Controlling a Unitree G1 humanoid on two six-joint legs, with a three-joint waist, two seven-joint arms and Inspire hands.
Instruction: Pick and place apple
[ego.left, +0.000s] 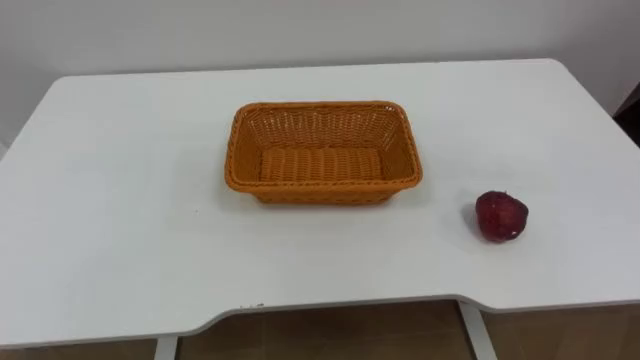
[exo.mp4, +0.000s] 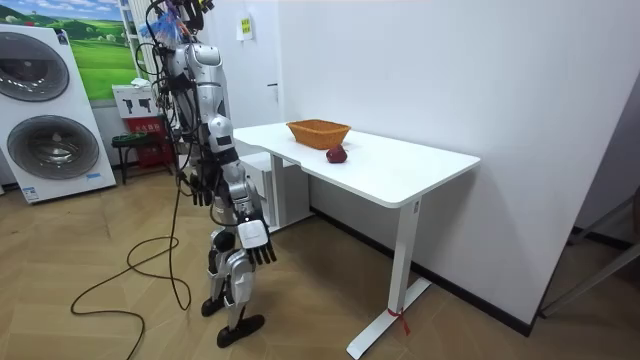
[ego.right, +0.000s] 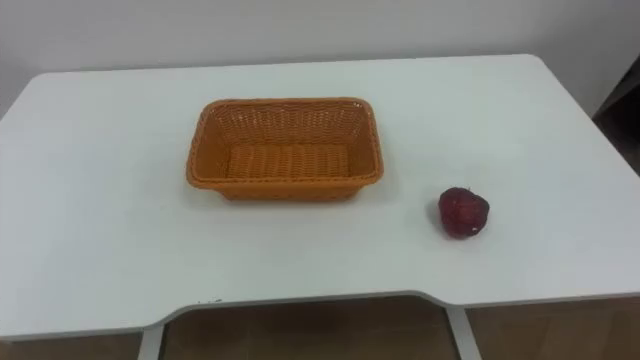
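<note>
Room view, left of frame: left robot hand (exo.mp4: 204, 186) and right robot hand (exo.mp4: 259, 246) hang slack-fingered and empty, so nothing looks started; the apple (ego.left: 500, 216) sits on the table (ego.left: 120, 200), right of the empty basket (ego.left: 325, 185).

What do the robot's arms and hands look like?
Both arms are silver-grey metal with black sections. The right hand has a white back plate and black fingers. The left hand looks dark all over.
</note>
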